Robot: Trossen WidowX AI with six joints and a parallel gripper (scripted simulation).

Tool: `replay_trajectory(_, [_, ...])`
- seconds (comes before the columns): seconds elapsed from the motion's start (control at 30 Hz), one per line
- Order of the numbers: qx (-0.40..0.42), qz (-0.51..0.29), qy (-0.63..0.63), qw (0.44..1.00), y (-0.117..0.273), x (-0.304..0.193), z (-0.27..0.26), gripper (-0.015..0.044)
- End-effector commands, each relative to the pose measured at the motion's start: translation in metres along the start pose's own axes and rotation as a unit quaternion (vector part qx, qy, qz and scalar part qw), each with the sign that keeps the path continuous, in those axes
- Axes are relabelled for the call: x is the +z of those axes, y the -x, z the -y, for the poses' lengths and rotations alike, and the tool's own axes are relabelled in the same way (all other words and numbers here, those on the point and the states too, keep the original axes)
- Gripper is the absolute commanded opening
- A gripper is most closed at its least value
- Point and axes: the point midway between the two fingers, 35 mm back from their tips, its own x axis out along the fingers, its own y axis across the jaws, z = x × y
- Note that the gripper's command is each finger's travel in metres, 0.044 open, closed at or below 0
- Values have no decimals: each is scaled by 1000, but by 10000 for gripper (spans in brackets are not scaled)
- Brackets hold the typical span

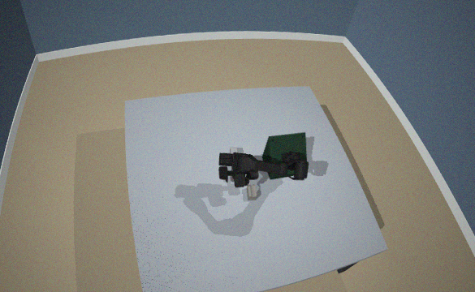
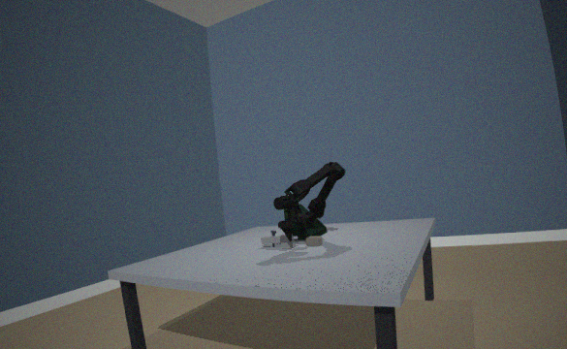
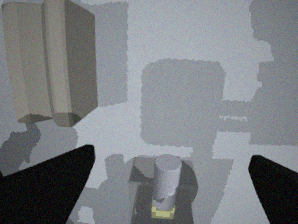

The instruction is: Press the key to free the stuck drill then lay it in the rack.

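Note:
The drill (image 3: 167, 182) shows in the wrist view as a pale grey cylinder with a yellow band, at the end of a grey block. The light block (image 1: 235, 150) (image 2: 267, 241) holding it is partly hidden by the arm. The dark key (image 2: 273, 234) stands on top of this block in the exterior view; it is out of the wrist view. My gripper (image 3: 172, 158) (image 2: 289, 238) is wide open and empty, low over the table, with one finger to each side of the drill in the wrist view. The tan grooved rack (image 1: 253, 191) (image 2: 314, 240) (image 3: 52, 65) lies beside them, at the upper left in the wrist view.
The dark arm (image 1: 269, 166) (image 2: 314, 179) reaches over the block from its green base (image 1: 286, 143). All stand on a pale table (image 1: 172, 134) (image 2: 205, 262). Shadows of the arm fall around the rack and the block.

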Motion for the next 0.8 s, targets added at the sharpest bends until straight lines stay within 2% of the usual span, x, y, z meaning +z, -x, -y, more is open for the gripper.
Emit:
replay_trajectory(0.0, [3, 2, -3, 1000, -7, -2, -1, 440])
replay_trajectory(0.5, [3, 2, -3, 1000, -27, -7, -3, 440])
replay_trajectory(0.77, [1, 1, -1, 1000, -24, -6, -2, 230])
